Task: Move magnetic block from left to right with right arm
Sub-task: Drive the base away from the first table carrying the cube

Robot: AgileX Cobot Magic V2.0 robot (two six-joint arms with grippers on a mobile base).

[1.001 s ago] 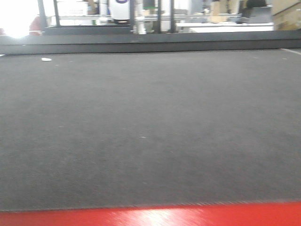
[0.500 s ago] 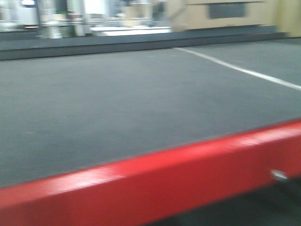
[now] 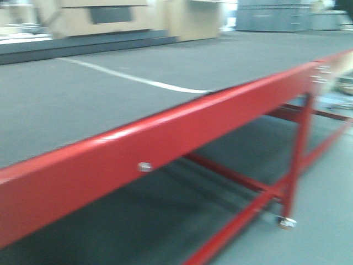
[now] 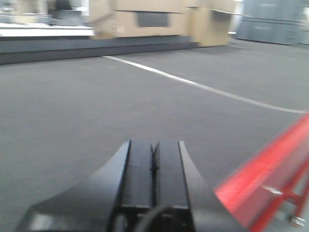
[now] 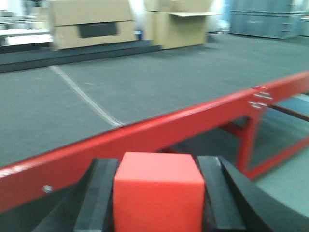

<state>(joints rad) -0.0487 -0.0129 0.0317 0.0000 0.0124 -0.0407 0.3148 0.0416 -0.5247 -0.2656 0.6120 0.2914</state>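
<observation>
The magnetic block (image 5: 158, 191) is sitting between the two black fingers (image 5: 102, 193) of my right hand (image 5: 159, 205). The fingers are pressing on its left and right sides, so the hand is open just as wide as the block and is holding it. In the right wrist view the red cube is filling the bottom middle of the picture, and its top and front faces are showing. Behind it the long red edge (image 5: 159, 128) of the desk (image 5: 159, 77) is running across, and the grey top is lying past that. So the block is hanging on the near side of the edge, and I cannot tell what is under it. A thin white line (image 5: 84, 96) is crossing the grey top, and brown boxes (image 5: 91, 21) are standing at the far end. My left hand (image 4: 153, 169) is hanging low over the grey top. Its two fingers are pressing flat together with nothing between them, and the red edge is showing off to its right. The front view is looking blurry. In it the red edge is slanting across with a small silver bolt (image 3: 145, 167) on it. A red leg (image 3: 298, 154) is going down to a little silver foot on the grey floor (image 3: 325, 221).
</observation>
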